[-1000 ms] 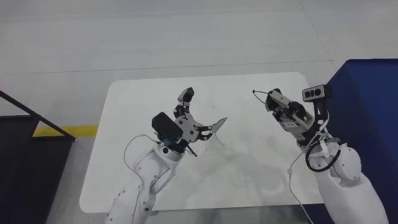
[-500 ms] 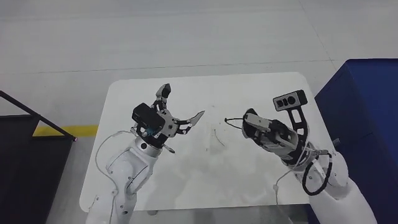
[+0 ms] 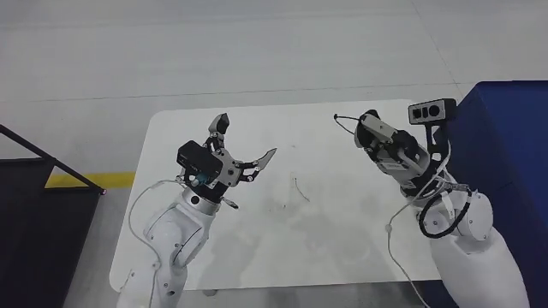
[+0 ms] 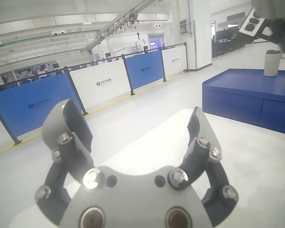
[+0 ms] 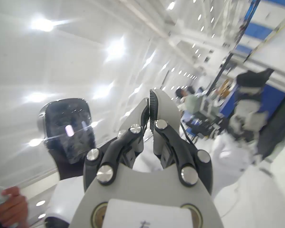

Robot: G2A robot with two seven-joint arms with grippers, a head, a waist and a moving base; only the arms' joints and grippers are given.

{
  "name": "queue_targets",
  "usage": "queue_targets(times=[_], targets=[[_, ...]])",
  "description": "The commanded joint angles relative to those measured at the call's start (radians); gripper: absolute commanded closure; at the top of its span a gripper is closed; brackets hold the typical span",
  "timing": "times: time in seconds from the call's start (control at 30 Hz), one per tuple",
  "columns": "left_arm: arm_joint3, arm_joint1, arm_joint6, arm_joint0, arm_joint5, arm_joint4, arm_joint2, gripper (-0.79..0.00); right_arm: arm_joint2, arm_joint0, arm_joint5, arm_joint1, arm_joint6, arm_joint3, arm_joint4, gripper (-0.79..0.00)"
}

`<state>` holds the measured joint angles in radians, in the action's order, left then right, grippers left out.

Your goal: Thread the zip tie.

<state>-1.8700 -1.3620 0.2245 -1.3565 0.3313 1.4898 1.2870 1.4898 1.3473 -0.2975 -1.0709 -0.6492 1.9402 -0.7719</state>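
From above, we see the left end effector (image 3: 244,139) raised over the left half of the white tabletop (image 3: 360,222). Its two fingers are spread wide and there is nothing between them. The right end effector (image 3: 364,125) hangs over the far right part of the tabletop, next to a blue cabinet (image 3: 505,137). Its fingers are pinched together on a thin black zip tie (image 3: 344,119), whose free end pokes out toward the left arm, off the surface. A second thin strand (image 3: 299,190), dark and curved, lies flat on the tabletop between the two arms, apart from both.

In the left wrist view, the left end effector (image 4: 133,110) gapes over a corner of the tabletop (image 4: 240,157) with its ribbed pads bare. Behind it stand blue and white barrier panels (image 4: 104,81), each with a small logo and a line of lettering. A white cup with a brown lid stands upright on the blue cabinet (image 4: 240,93).

In the right wrist view, the right end effector (image 5: 148,106) points up toward the ceiling lights. Its fingers are almost touching, and a thin dark line runs down the narrow gap between them. A white label (image 5: 149,212) sits on its base. The dark mark on it is cut off by the edge, and we cannot read it.
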Motion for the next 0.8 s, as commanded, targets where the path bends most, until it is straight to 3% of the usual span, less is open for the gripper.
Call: queue_targets(times=[0.0, 0.13, 0.37, 0.67, 0.7, 0.73, 0.77], targets=[[0.000, 0.000, 0.000, 0.000, 0.000, 0.000, 0.000, -0.785, 0.006, -0.026, 0.011, 0.001, 0.008, -0.103, 0.067, 0.000], [0.000, 0.000, 0.000, 0.000, 0.000, 0.000, 0.000, -0.785, -0.111, -0.110, 0.135, -0.004, -0.028, -0.290, 0.224, 0.000], [0.000, 0.000, 0.000, 0.000, 0.000, 0.000, 0.000, -0.785, -0.349, -0.237, 0.230, -0.032, -0.106, -0.527, 0.433, 0.000], [0.000, 0.000, 0.000, 0.000, 0.000, 0.000, 0.000, -0.785, -0.349, -0.235, 0.313, -0.017, -0.225, -0.557, 0.534, -0.006], [0.000, 0.000, 0.000, 0.000, 0.000, 0.000, 0.000, -0.785, -0.344, -0.230, 0.318, -0.015, -0.227, -0.550, 0.543, -0.175], [0.000, 0.000, 0.000, 0.000, 0.000, 0.000, 0.000, -0.785, -0.339, -0.226, 0.322, -0.013, -0.229, -0.543, 0.546, -0.212], [0.000, 0.000, 0.000, 0.000, 0.000, 0.000, 0.000, -0.785, -0.333, -0.222, 0.325, -0.012, -0.225, -0.538, 0.547, -0.299]])
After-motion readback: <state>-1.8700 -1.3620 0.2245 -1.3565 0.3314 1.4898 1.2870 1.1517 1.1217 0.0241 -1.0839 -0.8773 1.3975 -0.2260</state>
